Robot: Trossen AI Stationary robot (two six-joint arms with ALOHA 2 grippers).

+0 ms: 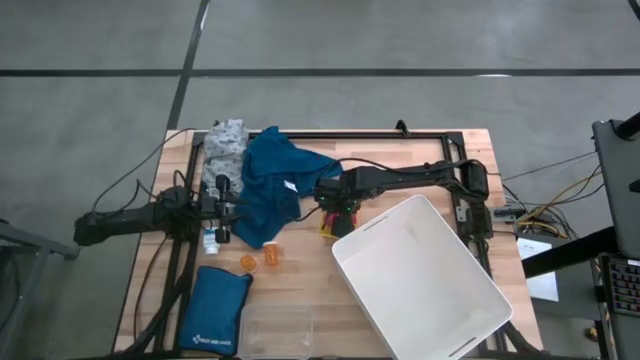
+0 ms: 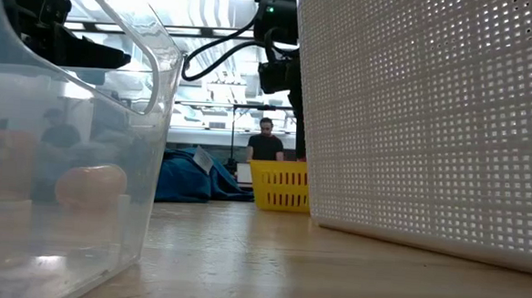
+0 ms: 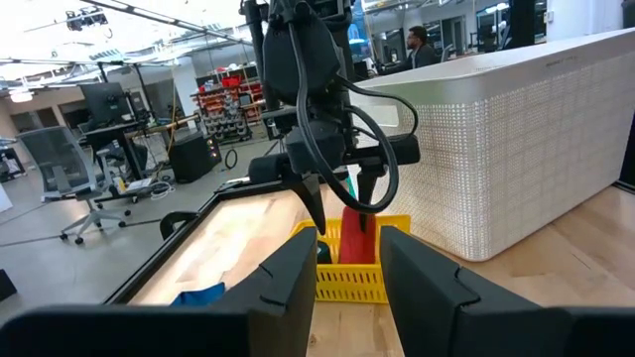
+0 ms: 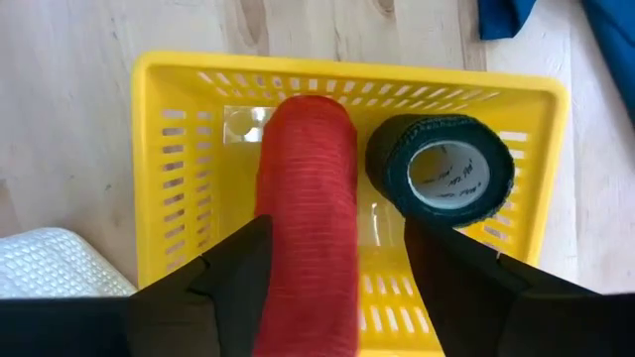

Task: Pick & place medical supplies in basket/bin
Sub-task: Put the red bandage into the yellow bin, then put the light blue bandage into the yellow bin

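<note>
Right hand over the yellow basket, red roll between my fingers

My right hand (image 4: 337,268) hangs above the yellow basket (image 4: 179,149), fingers spread either side of the red bandage roll (image 4: 306,198) lying inside; can't tell if they're touching it. A dark bandage roll (image 4: 442,171) sits beside it. My left hand (image 1: 222,208) waits slightly parted near the blue cloth garment (image 1: 275,180) on the desk (image 1: 300,290).

1. Even overhead light fills the high view; the wooden table (image 1: 400,160) shows only soft shadows.
2. Ceiling lights blow out to white glare behind the clear plastic tub (image 2: 83,158), which sits blurred in the low view's foreground.
3. The white perforated bin (image 2: 432,121) is brightly lit.
</note>
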